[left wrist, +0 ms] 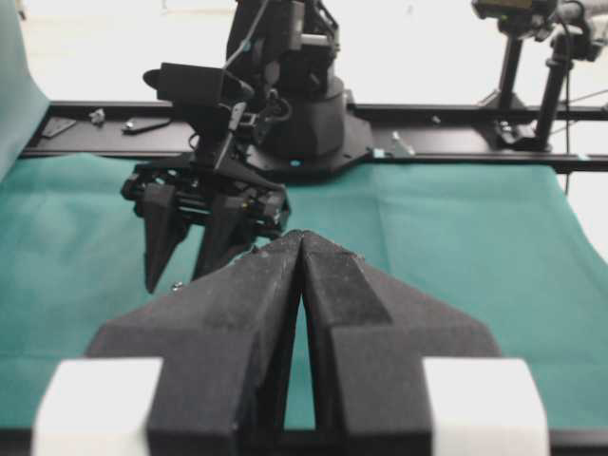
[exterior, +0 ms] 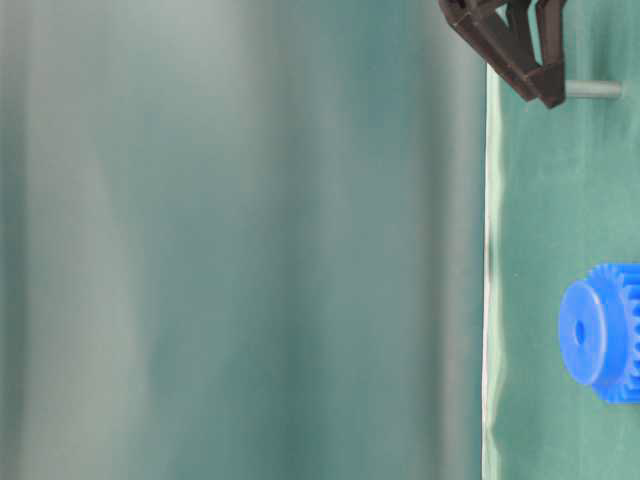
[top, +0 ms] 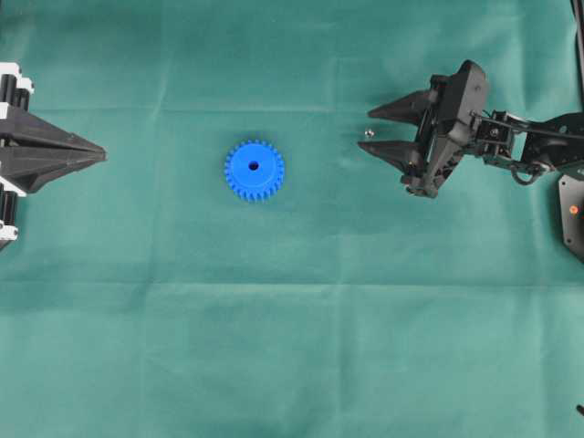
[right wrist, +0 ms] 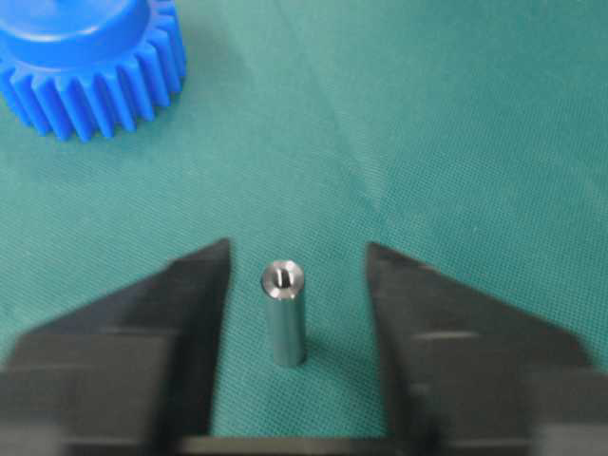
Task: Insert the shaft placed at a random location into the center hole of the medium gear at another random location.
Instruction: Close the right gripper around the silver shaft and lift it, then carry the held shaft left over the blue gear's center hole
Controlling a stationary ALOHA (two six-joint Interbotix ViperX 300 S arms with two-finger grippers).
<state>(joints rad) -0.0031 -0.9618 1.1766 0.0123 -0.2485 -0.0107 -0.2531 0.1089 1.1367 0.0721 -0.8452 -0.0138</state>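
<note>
Right claw fingers apart, either side of small upright grey metal shaft, not touching. Left claw together. Blue plastic toothed gear lies apart.

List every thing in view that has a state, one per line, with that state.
shaft: standing upright on the cloth, between the right end effector's fingers, a gap on each side.
medium gear: flat on the cloth, apart from the shaft.
center hole: empty.
right end effector: open around the shaft.
left end effector: shut, holding nothing.
</note>
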